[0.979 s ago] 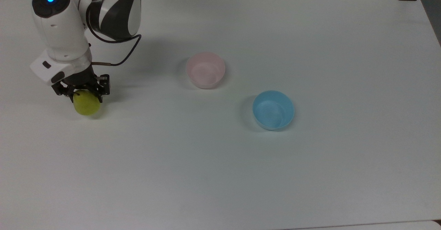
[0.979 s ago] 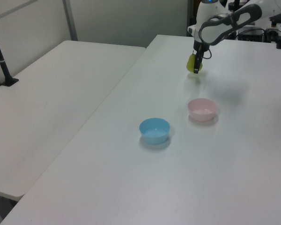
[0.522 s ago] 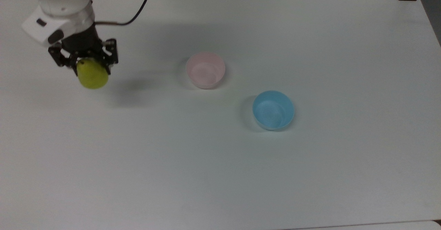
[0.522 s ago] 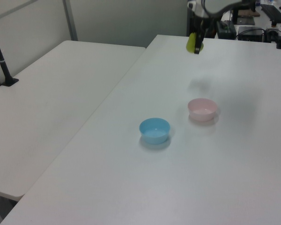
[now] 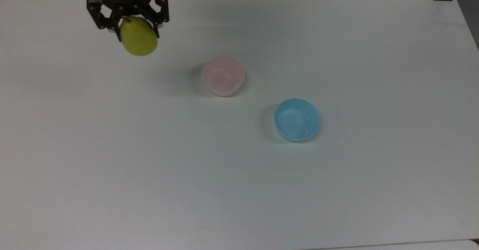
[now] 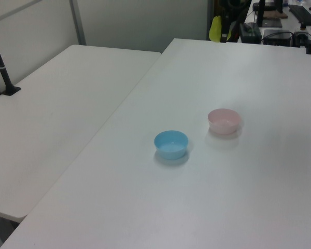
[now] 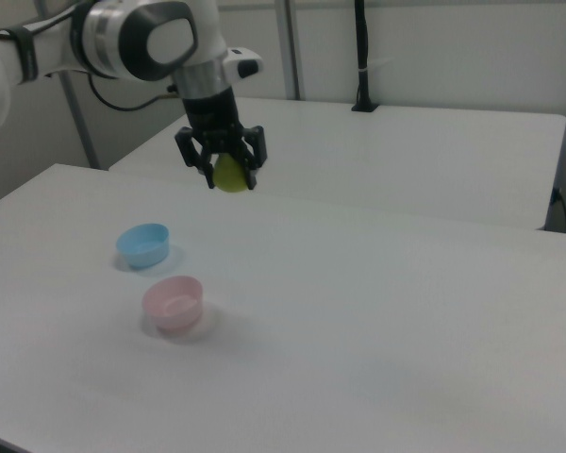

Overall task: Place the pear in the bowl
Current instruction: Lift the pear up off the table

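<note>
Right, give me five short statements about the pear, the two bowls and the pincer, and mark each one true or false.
1. The pincer is shut on the pear and holds it clear of the table. True.
2. The pear lies in the pink bowl. False: that bowl is empty and the pear hangs in the air, off toward the top view's left.
3. The light blue bowl is empty. True.
4. The two bowls touch each other. False: bare table shows between them.
5. In the right view the blue bowl sits nearer the camera than the pink bowl. False: the pink one is nearer.
</note>
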